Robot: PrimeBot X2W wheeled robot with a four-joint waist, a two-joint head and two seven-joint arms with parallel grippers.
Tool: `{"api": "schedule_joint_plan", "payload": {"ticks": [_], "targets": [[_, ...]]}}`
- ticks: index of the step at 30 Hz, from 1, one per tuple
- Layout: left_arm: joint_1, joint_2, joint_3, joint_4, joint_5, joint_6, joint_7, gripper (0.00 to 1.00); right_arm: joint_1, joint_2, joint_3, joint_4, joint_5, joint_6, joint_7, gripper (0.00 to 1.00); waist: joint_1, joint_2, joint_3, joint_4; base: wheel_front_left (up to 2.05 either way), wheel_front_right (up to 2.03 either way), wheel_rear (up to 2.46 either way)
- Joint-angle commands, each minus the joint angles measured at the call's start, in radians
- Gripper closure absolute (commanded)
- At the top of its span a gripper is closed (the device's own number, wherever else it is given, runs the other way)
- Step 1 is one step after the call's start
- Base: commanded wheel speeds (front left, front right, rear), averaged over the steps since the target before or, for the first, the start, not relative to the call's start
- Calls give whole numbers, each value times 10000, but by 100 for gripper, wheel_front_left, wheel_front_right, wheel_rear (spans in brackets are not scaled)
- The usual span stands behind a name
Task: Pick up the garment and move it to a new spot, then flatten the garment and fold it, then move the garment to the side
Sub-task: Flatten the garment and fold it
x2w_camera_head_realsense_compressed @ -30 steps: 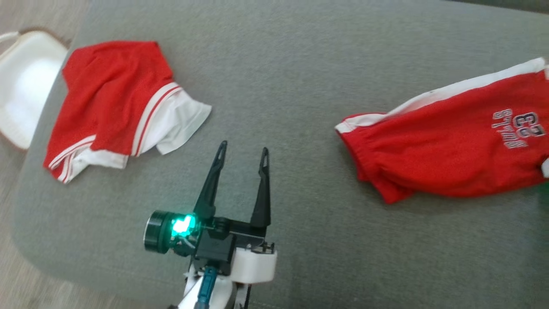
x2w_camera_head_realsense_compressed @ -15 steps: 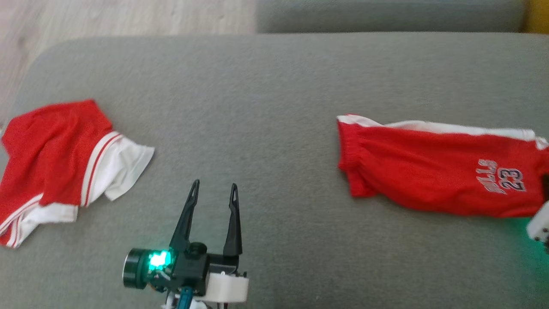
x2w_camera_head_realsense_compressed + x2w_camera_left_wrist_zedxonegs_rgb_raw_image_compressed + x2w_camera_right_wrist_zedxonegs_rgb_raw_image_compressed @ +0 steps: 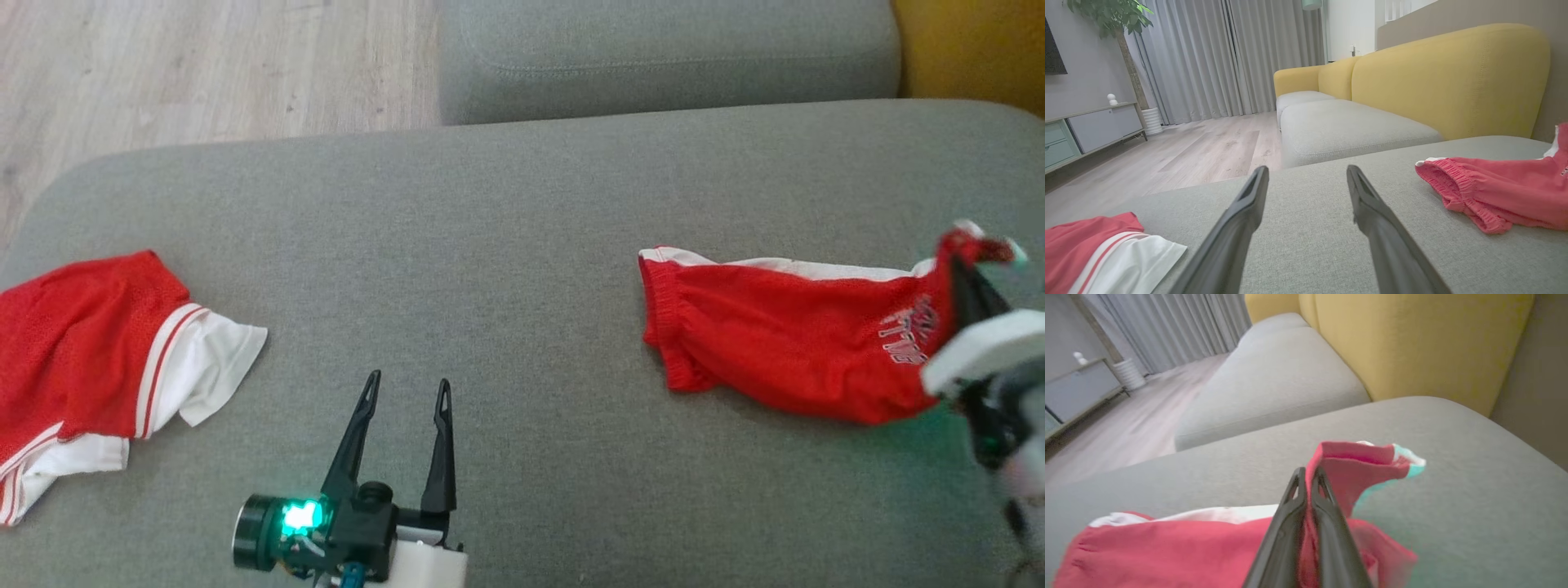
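The garment, a pair of red shorts (image 3: 775, 359) with a white side stripe and pale lettering, lies on the right of the grey cushion (image 3: 506, 245). My right gripper (image 3: 966, 260) is shut on its right end, pinching a raised red fold; the right wrist view shows the fingers (image 3: 1306, 475) closed together with the shorts (image 3: 1167, 547) draped below. The elastic waistband end rests on the cushion, also seen in the left wrist view as the shorts (image 3: 1502, 192). My left gripper (image 3: 406, 388) hovers open over bare cushion at the lower middle, holding nothing; the left gripper (image 3: 1306, 173) points across the cushion.
A second red and white garment (image 3: 98, 351) lies folded at the cushion's left edge, seen low left as a garment (image 3: 1106, 253). Behind are another grey seat cushion (image 3: 653, 57), a yellow backrest (image 3: 971, 49) and wooden floor (image 3: 204, 65).
The head camera has tilted and turned, shifting the whole picture. My right gripper has come into view and raised the right end of the shorts, bunching the lettering. The left gripper stays open.
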Motion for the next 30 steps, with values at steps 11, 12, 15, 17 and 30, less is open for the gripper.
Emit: {"api": "schedule_joint_plan", "payload": {"ticks": [11, 12, 15, 17, 30], "targets": [[0, -41, 342, -149, 134, -344, -49, 0, -139, 2156, 1207, -2180, -914, -7, 180, 100, 1, -1, -405, 435, 0, 0, 0], [15, -41, 346, -148, 150, -365, -49, 0, -79, 2416, 1232, -2210, -1018, -7, 202, 100, 1, -1, -407, 472, 0, 0, 0], [75, -55, 348, -141, 179, -392, -49, 0, 220, 3219, 1303, -2246, -1314, -7, 237, 76, 1, -1, -435, 620, 0, 0, 0], [96, -75, 341, -171, 182, -382, -49, 0, 448, 3506, 1251, -2346, -1484, -7, 191, 0, 1, -1, -437, 723, 0, 0, 0], [560, -91, 765, -332, 78, -509, -49, 0, 3569, 2094, -1308, -5322, -2137, -7, 230, 0, 1, -1, -759, 752, 0, 0, 0]]}}
